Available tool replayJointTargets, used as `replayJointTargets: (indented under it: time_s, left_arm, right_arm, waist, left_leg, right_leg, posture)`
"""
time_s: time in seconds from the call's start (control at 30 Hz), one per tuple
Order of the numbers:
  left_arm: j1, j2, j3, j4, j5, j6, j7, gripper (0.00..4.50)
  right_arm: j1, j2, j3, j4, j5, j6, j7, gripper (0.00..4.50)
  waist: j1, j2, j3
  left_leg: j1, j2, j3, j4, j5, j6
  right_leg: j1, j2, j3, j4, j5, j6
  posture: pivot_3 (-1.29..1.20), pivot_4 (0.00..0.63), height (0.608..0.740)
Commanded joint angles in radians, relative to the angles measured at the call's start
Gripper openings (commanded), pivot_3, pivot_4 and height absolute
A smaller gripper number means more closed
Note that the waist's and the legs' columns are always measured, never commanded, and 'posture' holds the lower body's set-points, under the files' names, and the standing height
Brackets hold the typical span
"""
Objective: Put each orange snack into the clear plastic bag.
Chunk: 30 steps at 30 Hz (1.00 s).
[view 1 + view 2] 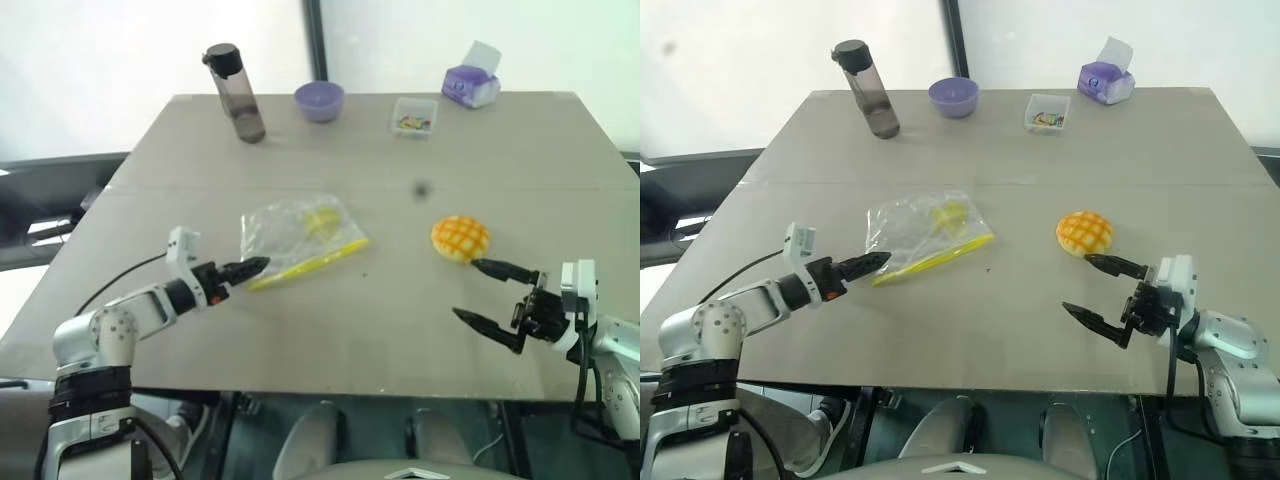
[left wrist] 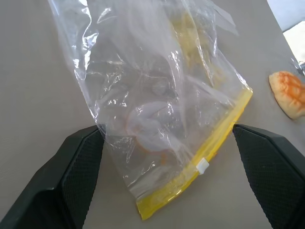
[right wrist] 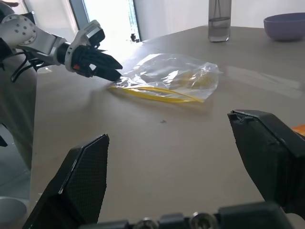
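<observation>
With both grippers spread empty, the left gripper (image 1: 258, 267) at the flat crinkly clear plastic bag (image 1: 295, 232) may push it sliding, while the round orange criss-crossed snack (image 1: 460, 239) waits near the right gripper (image 1: 487, 292).

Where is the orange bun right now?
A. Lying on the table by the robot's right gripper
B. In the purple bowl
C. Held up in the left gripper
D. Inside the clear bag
A: the orange snack lies bare on the table, just past the open right gripper, apart from the clear plastic bag that the open left gripper is at.
</observation>
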Motion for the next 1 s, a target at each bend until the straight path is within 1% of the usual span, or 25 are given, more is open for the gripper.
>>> replayJointTargets:
  time_s: [0.03, 0.1, 0.13, 0.17, 0.27, 0.3, 0.33, 0.4, 0.57, 0.67, 0.73, 0.83, 0.93, 1.0]
  left_arm:
    - [0.037, -0.049, -0.1, 0.058, 0.019, 0.089, -0.006, 3.72]
    - [0.045, -0.052, -0.101, 0.052, 0.022, 0.087, -0.014, 2.87]
    - [0.047, -0.053, -0.101, 0.053, 0.025, 0.084, -0.017, 2.37]
    - [0.05, -0.056, -0.097, 0.053, 0.022, 0.082, -0.023, 2.01]
    - [0.068, -0.05, -0.103, 0.022, 0.006, 0.067, -0.084, 0.68]
    - [0.07, -0.054, -0.096, 0.012, -0.008, 0.078, -0.091, 0.31]
    - [0.074, -0.058, -0.093, 0.006, -0.013, 0.083, -0.091, 0.05]
    - [0.08, -0.073, -0.083, 0.003, -0.014, 0.069, -0.093, 0.05]
    - [0.075, -0.14, -0.002, 0.016, -0.041, 0.04, -0.067, 0.05]
    - [0.076, -0.189, 0.052, -0.026, -0.081, 0.02, -0.06, 0.05]
    - [0.084, -0.21, 0.079, -0.058, -0.1, 0.0, -0.067, 0.05]
    - [0.103, -0.24, 0.145, -0.115, -0.196, 0.027, -0.063, 0.05]
    - [0.127, -0.247, 0.154, -0.159, -0.245, 0.043, -0.058, 0.05]
    - [0.13, -0.256, 0.156, -0.172, -0.268, 0.049, -0.035, 0.05]
  right_arm:
    - [-0.008, 0.002, -0.002, -0.022, 0.007, -0.009, -0.015, 4.5]
    - [-0.003, 0.001, -0.002, -0.022, 0.007, -0.014, -0.016, 4.5]
    - [-0.001, 0.003, -0.002, -0.021, 0.006, -0.016, -0.019, 4.5]
    - [0.002, 0.003, -0.001, -0.024, 0.007, -0.015, -0.021, 4.5]
    - [0.003, 0.0, 0.004, -0.029, 0.012, -0.001, -0.023, 4.5]
    - [0.0, 0.0, 0.004, -0.026, 0.011, -0.002, -0.024, 4.5]
    - [-0.001, 0.0, 0.005, -0.025, 0.01, -0.002, -0.025, 4.5]
    - [-0.002, -0.001, 0.007, -0.022, 0.009, -0.003, -0.026, 4.5]
    - [0.0, 0.0, 0.015, -0.019, 0.005, -0.005, -0.024, 4.5]
    - [-0.006, -0.001, 0.017, -0.012, 0.002, -0.006, -0.025, 4.5]
    - [-0.007, -0.002, 0.019, -0.008, -0.002, -0.01, -0.023, 4.5]
    - [-0.011, 0.0, 0.02, -0.003, -0.008, -0.013, -0.026, 4.5]
    - [-0.012, 0.002, 0.022, 0.002, -0.012, -0.018, -0.029, 4.5]
    - [-0.027, 0.007, 0.03, 0.024, -0.046, -0.04, -0.045, 4.5]
  waist:
    - [-0.001, 0.001, -0.001]
    - [-0.002, 0.001, -0.001]
    - [-0.002, 0.0, -0.001]
    - [-0.002, 0.0, -0.001]
    - [-0.005, -0.001, 0.0]
    - [-0.006, -0.002, 0.001]
    - [-0.006, -0.002, 0.001]
    - [-0.006, -0.002, 0.001]
    - [-0.003, -0.002, 0.001]
    - [-0.001, -0.002, 0.001]
    - [0.0, -0.005, 0.002]
    - [-0.004, -0.012, 0.007]
    - [-0.01, -0.018, 0.01]
    - [-0.012, -0.019, 0.011]
  left_leg:
    - [0.0, 0.0, 0.0, 0.0, 0.0, 0.0]
    - [0.0, 0.0, 0.0, 0.0, 0.0, 0.0]
    - [0.0, 0.0, 0.0, 0.0, 0.0, 0.0]
    - [0.0, 0.0, 0.0, 0.0, 0.0, 0.0]
    - [-0.001, 0.0, 0.0, 0.0, 0.0, 0.0]
    - [-0.001, 0.0, 0.0, 0.0, 0.0, 0.0]
    - [-0.001, 0.0, -0.001, -0.001, 0.0, 0.0]
    - [-0.002, 0.0, -0.001, -0.001, 0.0, 0.0]
    - [-0.002, 0.0, -0.001, -0.001, 0.0, 0.0]
    - [-0.002, 0.0, -0.001, -0.001, 0.0, 0.0]
    - [-0.002, 0.0, -0.001, -0.001, 0.0, 0.0]
    - [-0.003, 0.0, -0.002, -0.001, 0.0, 0.0]
    - [-0.005, 0.001, -0.003, -0.001, 0.0, 0.0]
    - [-0.005, 0.002, -0.004, -0.002, 0.0, 0.0]
  right_leg:
    - [0.0, 0.0, 0.0, 0.0, 0.0, 0.0]
    - [0.0, 0.0, 0.0, 0.0, 0.0, 0.0]
    - [0.0, 0.0, 0.0, 0.0, 0.0, 0.0]
    - [0.0, 0.0, 0.0, -0.001, 0.0, 0.0]
    - [0.0, 0.0, 0.0, -0.003, 0.0, 0.0]
    - [0.0, 0.0, 0.0, -0.003, 0.0, 0.0]
    - [0.0, 0.0, -0.001, -0.004, 0.0, 0.0]
    - [0.0, 0.0, -0.001, -0.004, 0.0, 0.0]
    - [0.0, 0.0, -0.001, -0.005, 0.0, 0.0]
    - [0.0, 0.0, -0.001, -0.005, 0.0, 0.0]
    - [0.0, -0.001, -0.001, -0.005, 0.0, 0.0]
    - [0.0, -0.001, -0.002, -0.006, 0.0, 0.0]
    - [-0.001, 0.0, -0.003, -0.008, 0.0, 0.0]
    - [-0.001, 0.0, -0.003, -0.009, 0.0, 0.0]
  posture:
    - [0.0, 0.15, 0.74]
    - [0.0, 0.15, 0.74]
    - [0.0, 0.15, 0.74]
    - [0.0, 0.15, 0.74]
    - [0.0, 0.15, 0.74]
    - [0.0, 0.15, 0.74]
    - [0.0, 0.15, 0.74]
    - [0.0, 0.15, 0.74]
    - [0.0, 0.15, 0.74]
    - [0.0, 0.15, 0.74]
    - [0.0, 0.15, 0.74]
    - [0.0, 0.15, 0.74]
    - [0.0, 0.15, 0.74]
    - [0.0, 0.15, 0.74]
